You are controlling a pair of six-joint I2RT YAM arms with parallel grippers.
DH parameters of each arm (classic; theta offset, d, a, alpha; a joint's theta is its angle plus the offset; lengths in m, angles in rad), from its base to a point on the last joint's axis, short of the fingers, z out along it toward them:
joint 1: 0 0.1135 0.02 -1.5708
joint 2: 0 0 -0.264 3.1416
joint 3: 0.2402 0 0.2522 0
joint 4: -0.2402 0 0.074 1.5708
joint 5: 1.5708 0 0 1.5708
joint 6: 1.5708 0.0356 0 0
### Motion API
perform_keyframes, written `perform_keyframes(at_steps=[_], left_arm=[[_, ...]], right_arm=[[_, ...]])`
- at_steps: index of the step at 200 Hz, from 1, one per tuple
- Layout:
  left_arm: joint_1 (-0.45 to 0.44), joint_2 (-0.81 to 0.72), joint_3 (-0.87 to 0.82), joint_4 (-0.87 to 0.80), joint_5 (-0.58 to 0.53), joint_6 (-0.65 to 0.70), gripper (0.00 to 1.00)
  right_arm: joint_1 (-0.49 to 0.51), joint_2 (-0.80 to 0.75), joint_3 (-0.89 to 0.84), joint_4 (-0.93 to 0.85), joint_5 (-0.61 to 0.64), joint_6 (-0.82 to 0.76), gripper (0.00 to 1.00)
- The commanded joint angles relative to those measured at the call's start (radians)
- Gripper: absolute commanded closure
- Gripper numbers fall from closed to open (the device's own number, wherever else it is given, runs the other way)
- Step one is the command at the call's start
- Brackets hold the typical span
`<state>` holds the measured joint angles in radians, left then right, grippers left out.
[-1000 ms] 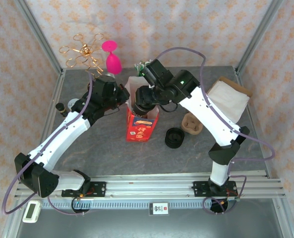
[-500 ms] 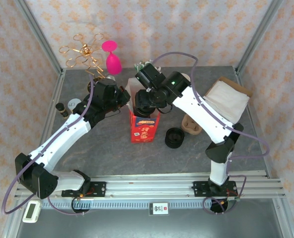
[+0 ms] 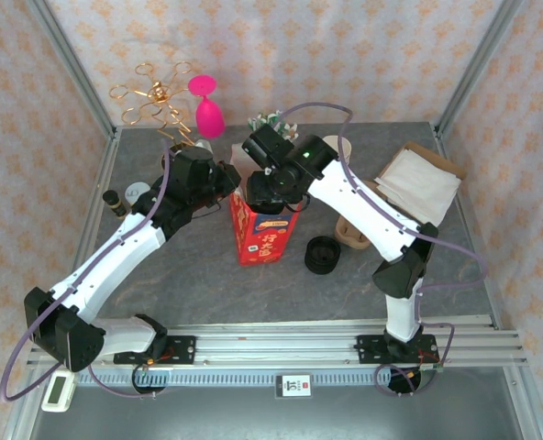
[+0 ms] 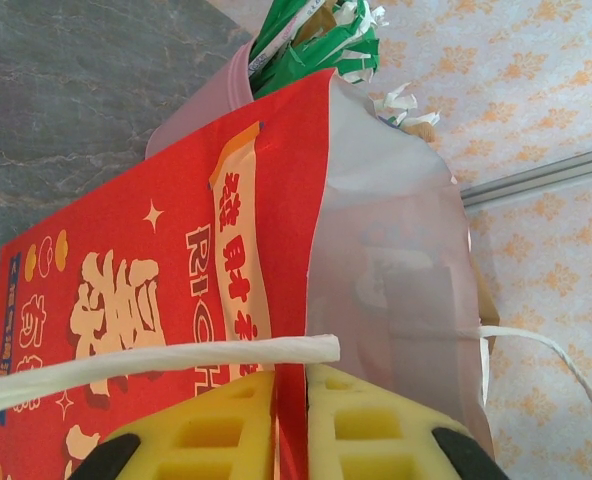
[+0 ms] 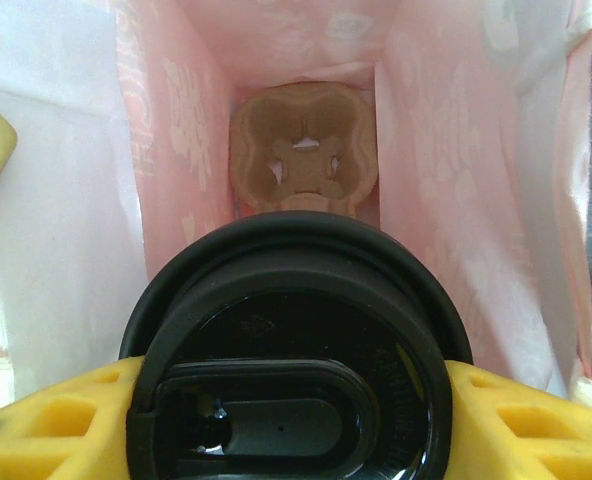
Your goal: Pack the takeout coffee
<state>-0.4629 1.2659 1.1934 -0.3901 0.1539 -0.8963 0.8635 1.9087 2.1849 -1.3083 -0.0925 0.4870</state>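
Coffee (image 5: 296, 370) at mouth of now-upright bag (image 3: 264, 234)

Robot lab booth, metal frame (image 3: 74, 64), patterned fabric walls (image 3: 345, 55), grey tabletop (image 3: 189, 275)

The left arm (image 3: 116, 252) and the right arm (image 3: 363, 215) both have smooth white link shells between bulky black joint housings. Thin lilac cables (image 3: 319, 104) loop loosely off each. A small green light (image 3: 302, 154) glows near the right arm's 12 o'clock end. The left gripper (image 4: 291, 405) and the right gripper (image 5: 286, 400) carry yellow finger pads (image 4: 376, 430) moulded with square recesses. Black bases (image 3: 152, 346) sit at 6 o'clock.
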Motion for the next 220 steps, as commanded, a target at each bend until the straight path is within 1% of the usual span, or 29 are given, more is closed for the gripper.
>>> perform_keyframes(at_steps=[1,19,53,66,90,101,162,177,201,208,220], left_arm=[[0.004,-0.033,-0.021,0.029,0.012,0.013,0.85],[0.009,-0.033,-0.021,0.027,0.025,0.019,0.82],[0.011,-0.037,-0.023,0.031,0.033,0.026,0.82],[0.012,-0.041,-0.025,0.033,0.042,0.033,0.86],[0.01,-0.04,-0.03,0.032,0.053,0.042,0.87],[0.012,-0.041,-0.032,0.033,0.054,0.045,0.9],[0.012,-0.046,-0.045,0.026,0.051,0.057,0.92],[0.012,-0.046,-0.05,0.024,0.051,0.059,0.93],[0.011,-0.053,-0.057,0.026,0.045,0.054,0.95],[0.013,-0.054,-0.059,0.026,0.04,0.053,0.95],[0.012,-0.056,-0.06,0.025,0.042,0.051,0.97]], right_arm=[[0.005,0.014,-0.019,-0.002,0.033,0.01,0.42],[0.006,0.015,-0.024,-0.002,0.031,0.009,0.43],[0.011,0.026,-0.032,-0.003,0.026,0.005,0.43],[0.012,0.028,-0.039,-0.003,0.027,0.004,0.43],[0.015,0.035,-0.037,-0.003,0.021,0.0,0.43],[0.02,0.041,-0.038,-0.003,0.017,-0.002,0.43],[0.023,0.057,-0.06,-0.003,0.027,-0.016,0.44],[0.026,0.07,-0.022,-0.003,-0.012,-0.017,0.44],[0.026,0.066,0.014,-0.003,0.01,-0.016,0.44],[0.026,0.065,0.012,-0.003,0.003,-0.013,0.44],[0.026,0.065,0.022,-0.002,-0.018,-0.007,0.45]])
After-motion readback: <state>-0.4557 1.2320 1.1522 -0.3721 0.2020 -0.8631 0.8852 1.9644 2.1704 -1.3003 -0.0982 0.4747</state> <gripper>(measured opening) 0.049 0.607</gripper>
